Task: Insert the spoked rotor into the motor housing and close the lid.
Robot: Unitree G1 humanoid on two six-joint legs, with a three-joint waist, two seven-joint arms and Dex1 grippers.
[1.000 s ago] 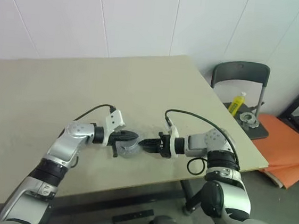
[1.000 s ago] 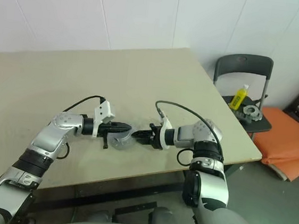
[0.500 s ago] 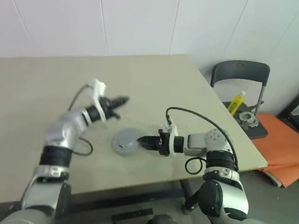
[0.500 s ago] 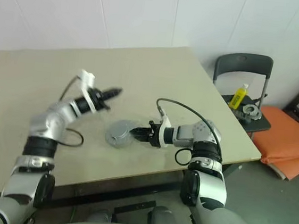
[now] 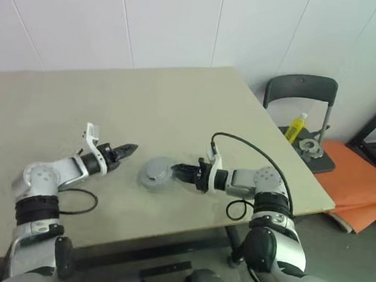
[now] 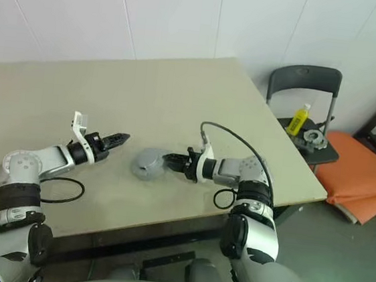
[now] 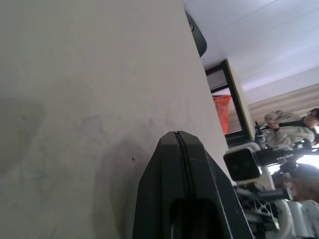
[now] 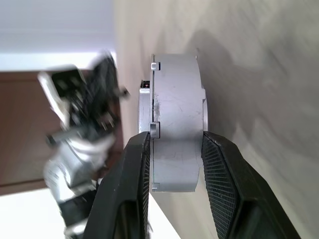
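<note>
Inside motor housing (image 5: 155, 174) — contents hidden.

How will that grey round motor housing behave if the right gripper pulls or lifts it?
The motor housing looks like thick, rigid metal, so probably heavy for its size. The right gripper pinches only its smooth flat faces, so it might slip. Held just off the table, it will likely move with the gripper.

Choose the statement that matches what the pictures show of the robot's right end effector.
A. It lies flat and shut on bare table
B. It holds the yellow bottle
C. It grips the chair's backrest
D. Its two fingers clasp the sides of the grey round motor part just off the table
D: in the right wrist view the right end effector has one finger on each side of the motor housing, which is held just off the table.
</note>
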